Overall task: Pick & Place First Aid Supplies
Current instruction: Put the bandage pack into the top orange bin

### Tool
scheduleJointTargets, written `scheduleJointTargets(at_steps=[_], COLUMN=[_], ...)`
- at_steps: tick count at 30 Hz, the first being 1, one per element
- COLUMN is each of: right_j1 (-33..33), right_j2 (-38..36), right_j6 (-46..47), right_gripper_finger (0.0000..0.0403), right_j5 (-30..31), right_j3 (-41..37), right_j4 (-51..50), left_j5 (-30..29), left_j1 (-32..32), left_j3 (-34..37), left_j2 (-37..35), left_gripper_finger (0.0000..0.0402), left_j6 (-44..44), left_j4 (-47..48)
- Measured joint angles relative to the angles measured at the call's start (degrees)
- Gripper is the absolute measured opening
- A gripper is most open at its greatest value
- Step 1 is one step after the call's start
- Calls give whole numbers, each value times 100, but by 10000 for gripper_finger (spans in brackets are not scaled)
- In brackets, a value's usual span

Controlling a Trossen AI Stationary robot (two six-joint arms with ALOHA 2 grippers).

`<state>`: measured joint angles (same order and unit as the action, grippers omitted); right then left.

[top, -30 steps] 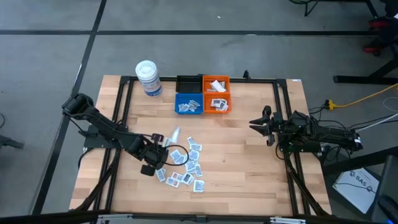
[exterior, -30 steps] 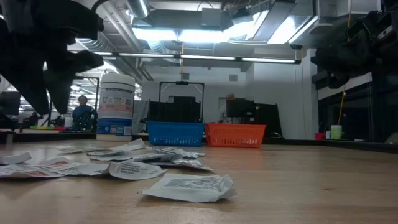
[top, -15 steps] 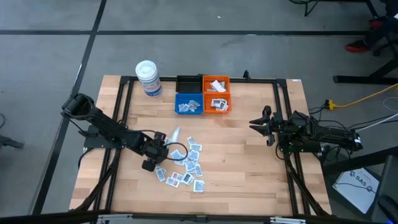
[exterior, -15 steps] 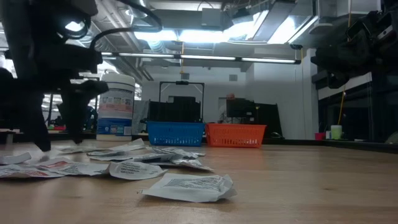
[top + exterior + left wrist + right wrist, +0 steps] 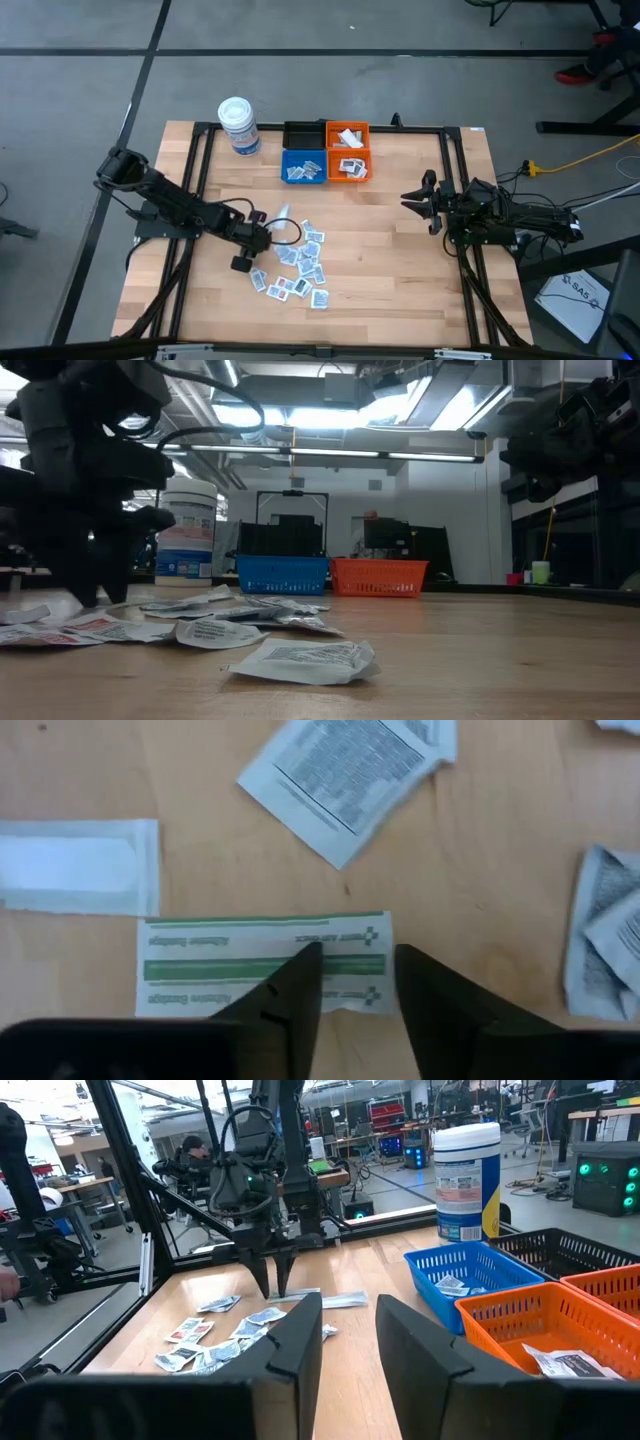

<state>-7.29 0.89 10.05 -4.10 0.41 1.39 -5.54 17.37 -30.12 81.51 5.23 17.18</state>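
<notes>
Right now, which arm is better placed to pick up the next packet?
The left. Its gripper is down over a green-striped strip by the pile, while the right gripper waits far across the table.

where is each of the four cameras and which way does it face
High: overhead, looking straight down; both arms, left gripper among the sachets.
Low: table height, looking across at the blue bin; left arm.
Left wrist: looking down past its fingers onto a green-striped strip.
Right wrist: looking across the table past the right gripper.
Shared: low and right wrist show the white tub.

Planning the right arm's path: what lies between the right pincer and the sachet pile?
Bare tabletop, seen from above, between right pincer and sachet pile.
</notes>
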Motion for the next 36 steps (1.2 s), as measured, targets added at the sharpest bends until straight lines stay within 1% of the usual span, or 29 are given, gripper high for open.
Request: scheduleJointTargets(at_steps=[8, 11, 14, 18, 20, 25, 27, 31, 36], right_j1=[1, 1, 2, 2, 0, 1, 2, 2, 2], right_j2=[0, 0, 0, 1, 0, 1, 1, 2, 1], right_j6=[1, 2, 2, 1, 0, 1, 0, 1, 0], right_gripper_finger=[100, 100, 100, 100, 100, 100, 100, 100, 100], right_j5=[2, 2, 2, 0, 2, 1, 1, 1, 0], right_j3=[0, 0, 2, 1, 0, 1, 0, 0, 1], right_j4=[0, 0, 0, 0, 0, 0, 0, 0, 0], left_j5=[25, 224, 457, 790, 1050, 1264, 1441, 1434, 1426], left_j1=[-154, -162, -183, -255, -270, -375, -407, -452, -598], left_j3=[45, 49, 59, 40, 45, -77, -124, -197, -208], left_j2=[24, 27, 21, -133, -291, -758, -903, -1191, -1383], left_gripper_finger=[34, 7, 3, 1, 2, 1, 1, 1, 1], left_j6=[164, 177, 354, 846, 1032, 1198, 1204, 1207, 1353], left_j4=[-187, -200, -260, -341, -236, -334, -317, -414, -886])
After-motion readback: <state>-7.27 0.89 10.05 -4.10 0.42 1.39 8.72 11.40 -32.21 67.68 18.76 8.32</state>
